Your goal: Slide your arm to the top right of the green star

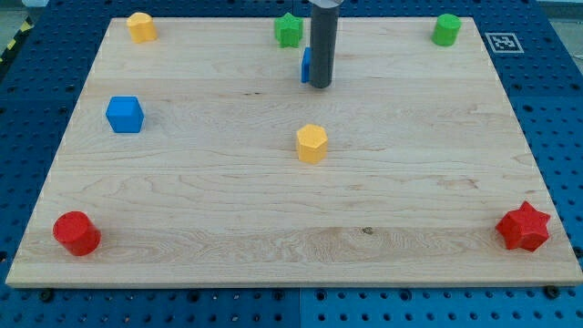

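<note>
The green star point(289, 30) sits near the view's top edge of the wooden board, a little left of centre. My rod comes down from the top and my tip point(320, 86) rests on the board below and to the right of the green star. A small blue block point(307, 65) is mostly hidden behind the rod, touching its left side; its shape cannot be made out.
A yellow block point(141, 26) sits at top left, a green cylinder-like block point(446, 29) at top right, a blue cube point(125, 114) at left, a yellow hexagonal block point(311, 143) at centre, a red cylinder point(76, 233) at bottom left, a red star point(524, 227) at bottom right.
</note>
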